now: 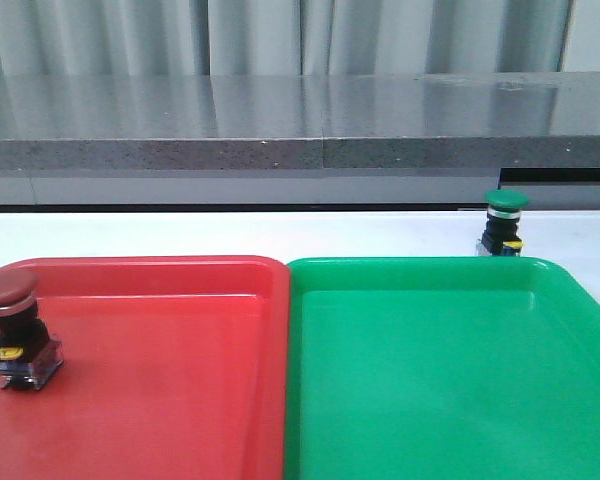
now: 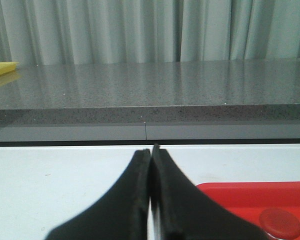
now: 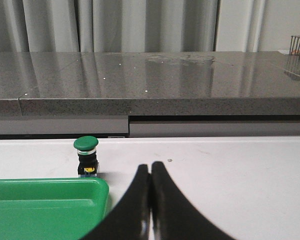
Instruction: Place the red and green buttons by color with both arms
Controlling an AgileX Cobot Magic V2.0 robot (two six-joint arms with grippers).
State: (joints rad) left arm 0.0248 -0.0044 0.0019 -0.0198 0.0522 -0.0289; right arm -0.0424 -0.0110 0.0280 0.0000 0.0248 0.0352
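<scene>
Green button (image 3: 86, 156) is waiting upright on the table just behind the green tray (image 3: 45, 205); right gripper (image 3: 150, 172), clenched empty, needs opening first, then closing on the black body. Red button (image 1: 14, 328) is sitting inside the red tray (image 1: 170, 380); left gripper (image 2: 151, 157) clenched, empty.

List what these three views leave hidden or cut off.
- Dark red mushroom-cap button: in the left wrist view only its cap shows; the bottom edge of the picture cuts off the body.
- Red tray and green plastic tray: near ends cut off in the front view.
- Both arms: out of the front view.
</scene>
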